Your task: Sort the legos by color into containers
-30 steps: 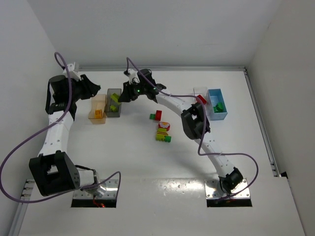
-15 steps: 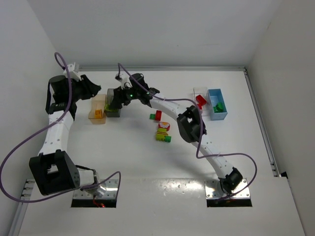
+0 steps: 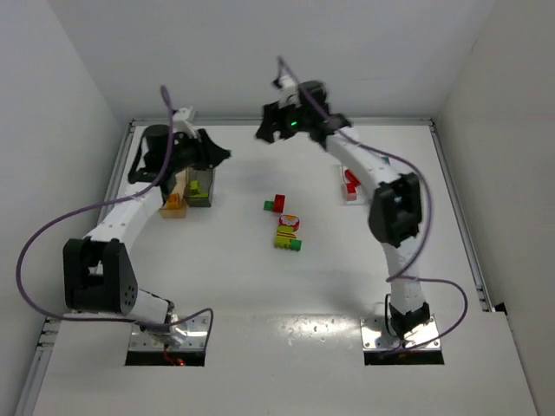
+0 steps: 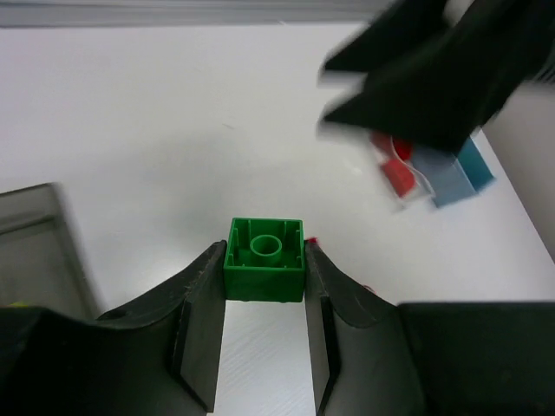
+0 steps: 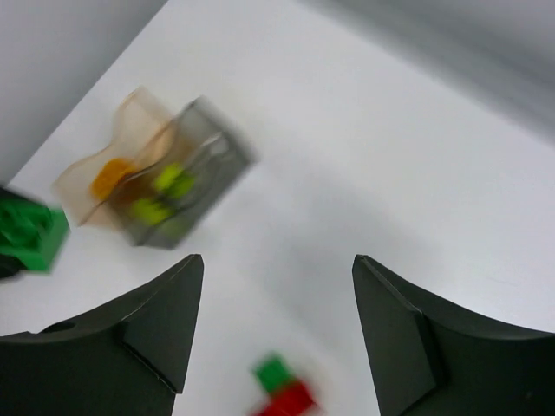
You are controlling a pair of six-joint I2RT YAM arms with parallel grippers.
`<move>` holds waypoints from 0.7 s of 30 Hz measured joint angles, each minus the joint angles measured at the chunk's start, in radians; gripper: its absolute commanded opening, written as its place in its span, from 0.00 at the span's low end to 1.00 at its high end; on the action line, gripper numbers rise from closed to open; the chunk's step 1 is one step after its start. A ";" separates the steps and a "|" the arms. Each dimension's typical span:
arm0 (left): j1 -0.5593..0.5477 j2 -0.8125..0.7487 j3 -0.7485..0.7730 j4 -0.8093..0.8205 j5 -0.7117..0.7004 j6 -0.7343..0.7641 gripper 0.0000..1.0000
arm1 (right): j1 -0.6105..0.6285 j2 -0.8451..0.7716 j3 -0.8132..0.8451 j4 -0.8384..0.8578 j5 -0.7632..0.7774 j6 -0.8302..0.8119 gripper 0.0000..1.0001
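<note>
The left arm (image 3: 130,204) is reaching from its base at the near left toward the far left of the desk (image 3: 260,286), with its wrist bending to the right above the bins. The left jaws are clamping a green brick (image 4: 264,260) by two opposite sides, its hollow underside facing the wrist camera. The brick is hanging above bare desk, just beside the grey bin (image 3: 200,186), whose corner is showing at the left of the left wrist view.

The right arm (image 3: 364,165) is stretching almost straight from the near right to the far middle, its wrist raised well above the desk. The right jaws are standing apart with nothing between them. Their own view is blurred; it is looking down at the orange bin (image 5: 104,178) and the grey bin touching it, where yellow-green bricks (image 5: 160,195) are lying.

A green and red pair (image 3: 276,204) is lying in the middle of the desk, well apart from both sets of jaws. A red, yellow and green cluster (image 3: 288,234) is lying just near of it. On the right, red bricks (image 3: 351,184) are sitting in the clear bin (image 3: 345,194), and the blue bin (image 4: 473,165) is standing against it.
</note>
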 measured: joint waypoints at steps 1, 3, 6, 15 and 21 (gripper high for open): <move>-0.049 0.027 0.012 0.015 0.001 -0.008 0.15 | -0.047 -0.072 -0.034 -0.019 0.037 -0.026 0.70; -0.149 0.100 0.058 0.042 -0.003 -0.022 0.15 | -0.157 -0.244 -0.104 -0.056 0.113 -0.087 0.73; -0.298 0.228 0.174 0.069 -0.021 -0.035 0.15 | -0.307 -0.504 -0.231 -0.079 0.223 -0.160 0.74; -0.661 0.663 0.615 0.082 -0.069 -0.032 0.15 | -0.449 -1.042 -0.711 -0.216 0.373 -0.164 0.70; -0.776 0.888 0.846 0.076 -0.063 -0.035 0.18 | -0.537 -1.156 -0.783 -0.374 0.488 -0.135 0.69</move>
